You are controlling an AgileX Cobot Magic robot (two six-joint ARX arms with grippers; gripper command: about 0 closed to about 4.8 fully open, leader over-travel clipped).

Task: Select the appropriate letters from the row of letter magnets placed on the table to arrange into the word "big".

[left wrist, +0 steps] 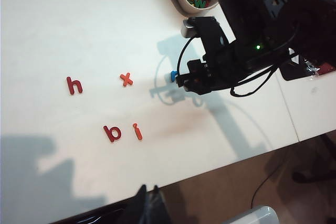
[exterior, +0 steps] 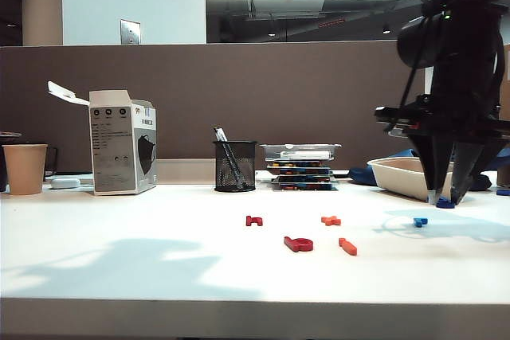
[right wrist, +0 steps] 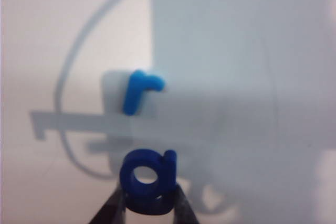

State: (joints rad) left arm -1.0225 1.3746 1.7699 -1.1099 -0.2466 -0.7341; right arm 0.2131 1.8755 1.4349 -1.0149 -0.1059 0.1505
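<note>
My right gripper (right wrist: 149,191) is shut on the dark blue looped letter (right wrist: 147,174), with a finger on each side of it. In the exterior view that gripper (exterior: 444,197) points down at the right of the table (exterior: 119,252), the dark blue letter (exterior: 445,203) at its tips. The light blue piece (right wrist: 140,90) lies just in front of it, to the left. The red looped letter (left wrist: 112,132) and the thin orange bar (left wrist: 137,130) lie side by side nearer the front edge. My left gripper (left wrist: 148,188) is shut and empty above the table's front edge.
A dark red blocky letter (exterior: 253,220) and an orange-red cross-shaped one (exterior: 331,220) lie mid-table. A white tray (exterior: 398,174) of spare letters stands behind the right arm. At the back are a mesh pen cup (exterior: 235,166), stacked cases (exterior: 300,166), a carton (exterior: 123,142) and a paper cup (exterior: 25,168).
</note>
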